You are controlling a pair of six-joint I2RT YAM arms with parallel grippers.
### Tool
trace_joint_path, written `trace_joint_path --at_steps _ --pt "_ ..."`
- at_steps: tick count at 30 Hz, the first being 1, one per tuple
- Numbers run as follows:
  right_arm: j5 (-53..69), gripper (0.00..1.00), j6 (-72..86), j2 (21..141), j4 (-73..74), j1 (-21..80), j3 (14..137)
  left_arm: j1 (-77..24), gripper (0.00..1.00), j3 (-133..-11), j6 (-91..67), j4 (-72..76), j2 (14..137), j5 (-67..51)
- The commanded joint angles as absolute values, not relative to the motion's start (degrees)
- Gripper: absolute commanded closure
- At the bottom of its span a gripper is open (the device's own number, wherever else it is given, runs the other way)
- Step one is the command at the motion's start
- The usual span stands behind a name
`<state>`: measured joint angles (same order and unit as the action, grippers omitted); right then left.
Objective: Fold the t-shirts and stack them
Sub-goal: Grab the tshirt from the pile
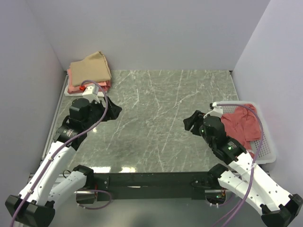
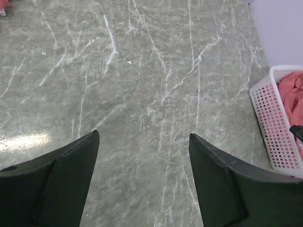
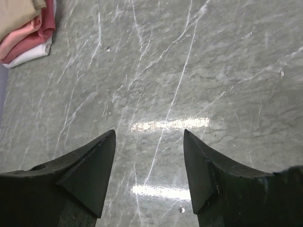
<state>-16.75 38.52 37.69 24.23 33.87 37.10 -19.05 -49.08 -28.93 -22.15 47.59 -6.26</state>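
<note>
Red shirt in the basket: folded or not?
Not folded. The red shirt lies bunched and wrinkled in the basket, unlike the flat stack.

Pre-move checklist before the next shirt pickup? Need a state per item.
1. Left gripper open and holding nothing: ok.
2. Right gripper open and holding nothing: ok.
3. Salmon-red shirt crumpled and unfolded in the basket, right beside the right arm: ok for a pick.
4. Folded stack sits in the far left corner, tan on top, right beside the left arm: ok.
5. Middle of the table has nothing on it, so there is room to fold: ok.
6. More shirts under the salmon-red one in the basket: cannot tell.
</note>
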Motion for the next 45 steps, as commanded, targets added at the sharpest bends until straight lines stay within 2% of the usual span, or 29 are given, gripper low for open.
trace_joint_path --at_steps 1,4,11,14,16,20,22,23,25,27,36,39,40,41,42,45 --pt "-20.0 0.34 39.6 37.6 23.3 33.7 38.1 -18.8 0.18 -49.3 -27.5 -21.4 46.1 -7.5" --pt "-20.3 0.33 40.1 39.6 24.0 33.7 39.6 -18.8 0.18 -49.4 -27.0 -21.9 45.8 -8.1" --pt "-26.8 0.33 39.9 56.1 29.9 31.1 50.6 -18.8 0.18 -49.3 -26.2 -23.5 44.8 -9.4" --pt "-24.0 0.33 39.5 61.5 33.0 19.5 53.4 -18.8 0.18 -49.0 -26.4 -23.0 44.7 -9.7" --pt "-22.4 0.32 38.7 62.7 32.4 8.5 52.6 -18.8 0.18 -48.9 -26.5 -22.4 44.6 -10.6" --pt "-20.7 0.31 39.2 64.2 30.2 -5.1 49.8 -18.8 0.17 -47.8 -26.7 -21.4 44.5 -12.7" --pt "-22.9 0.25 40.2 66.4 30.2 -8.3 49.6 -18.9 0.16 -47.2 -26.6 -21.3 44.6 -13.7" --pt "-24.1 0.17 40.9 67.1 30.2 -11.7 49.1 -18.8 0.16 -47.2 -26.5 -21.4 44.7 -14.1" --pt "-23.3 0.14 41.2 68.9 27.7 -15.5 47.6 -18.9 0.16 -46.8 -26.3 -21.3 44.9 -14.5" --pt "-17.3 0.13 41.9 70.8 22.4 -20.3 44.9 -18.8 0.15 -46.6 -26.5 -20.7 44.9 -14.9" --pt "-11.2 0.14 46.0 84.5 16.2 -23.1 43.6 -18.9 0.15 -46.7 -26.8 -20.9 45.3 -13.9" --pt "-10.2 0.41 45.0 85.0 16.0 -23.4 43.5 -18.8 0.15 -47.0 -27.2 -21.3 46.1 -14.0" --pt "-10.7 0.76 44.9 84.1 17.0 -23.5 43.4 -18.8 0.16 -47.2 -27.2 -21.6 46.1 -14.0" --pt "-11.7 0.9 44.9 83.0 17.3 -23.5 43.2 -18.8 0.14 -47.3 -27.3 -21.7 46.5 -13.8" --pt "-11.8 0.99 44.6 80.2 17.7 -23.5 43.2 -18.8 0.08 -47.4 -27.3 -21.8 46.4 -13.9" --pt "-11.7 1.0 43.0 74.2 19.8 -23.5 43.7 -18.9 0.08 -47.4 -27.6 -21.8 46.6 -13.6"
